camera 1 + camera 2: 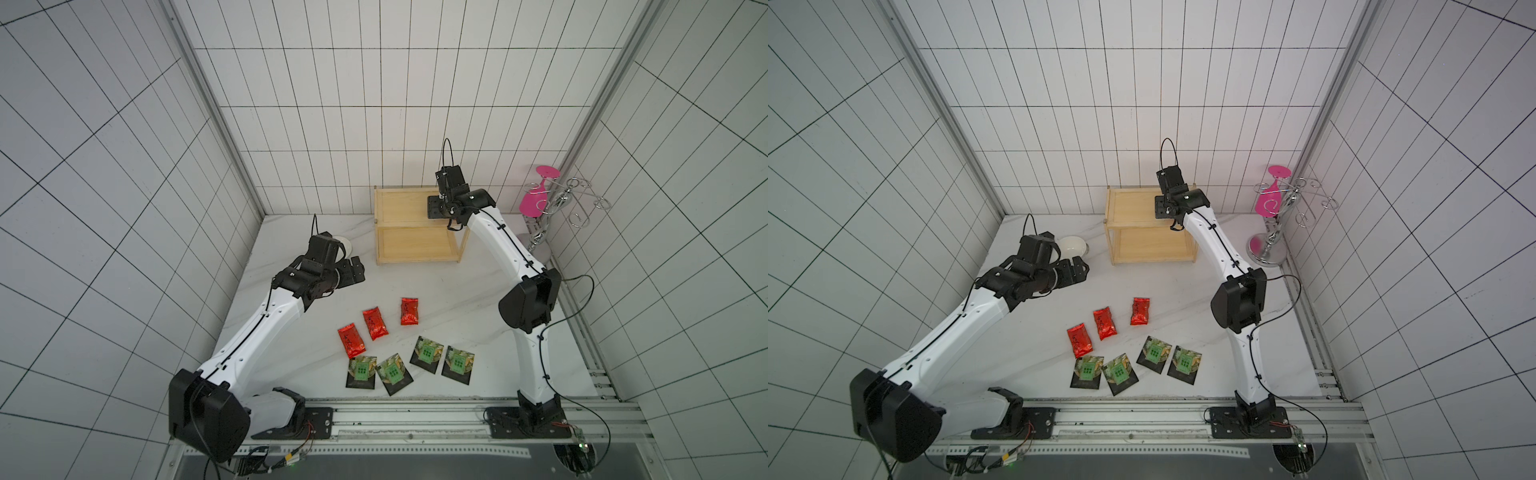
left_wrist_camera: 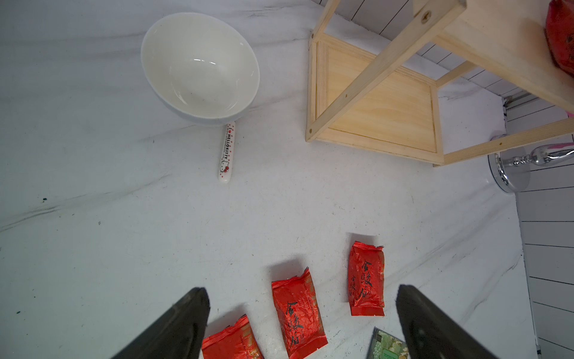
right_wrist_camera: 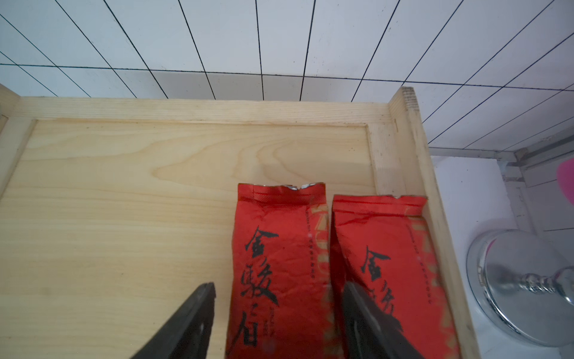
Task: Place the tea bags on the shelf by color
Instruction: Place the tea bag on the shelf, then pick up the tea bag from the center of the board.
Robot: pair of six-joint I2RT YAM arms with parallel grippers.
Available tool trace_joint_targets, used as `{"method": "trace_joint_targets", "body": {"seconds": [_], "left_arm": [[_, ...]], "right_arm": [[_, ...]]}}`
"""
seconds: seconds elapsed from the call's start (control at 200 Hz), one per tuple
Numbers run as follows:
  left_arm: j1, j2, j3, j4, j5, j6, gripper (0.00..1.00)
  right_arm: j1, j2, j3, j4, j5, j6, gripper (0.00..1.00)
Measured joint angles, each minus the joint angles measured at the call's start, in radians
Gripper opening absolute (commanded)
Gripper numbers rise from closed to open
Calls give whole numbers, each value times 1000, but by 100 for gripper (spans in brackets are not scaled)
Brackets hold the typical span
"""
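Note:
Three red tea bags [image 1: 375,323] and several black ones with green labels [image 1: 426,354] lie on the white table in both top views. The wooden shelf [image 1: 399,203] stands at the back. Two more red tea bags [image 3: 279,248] [image 3: 394,242] lie side by side on its top board by the right rim. My right gripper [image 3: 278,286] is open over that board, its fingers straddling the left of these two, with a gap beside one finger. My left gripper [image 2: 302,289] hangs open and empty above the table, over the loose red tea bags [image 2: 298,310].
A white bowl [image 2: 200,66] and a thin white utensil [image 2: 226,152] lie left of the shelf, behind the left gripper. A chrome wire stand [image 1: 561,199] with a pink glass [image 1: 536,195] stands at the back right. The shelf's lower board [image 2: 382,108] is bare.

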Motion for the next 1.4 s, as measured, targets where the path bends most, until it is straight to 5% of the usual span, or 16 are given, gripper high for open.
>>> {"method": "trace_joint_targets", "body": {"seconds": [0.305,0.565,0.8,0.975,1.401], "left_arm": [[-5,-25,0,-12,-1,1,98],[-37,-50,-5,-24,-9,-4,98],[-53,-107,-128,-13,-18,-36,98],[-54,-126,-166,-21,-35,-41,98],[-51,-169,-214,-24,-41,-53,98]], "right_arm": [[38,-177,-71,6,1,44,71],[140,-487,-499,122,29,122,68],[290,-614,-951,254,85,293,66],[397,-590,-1115,328,63,421,69],[408,-290,-1078,335,-122,477,84]]}}
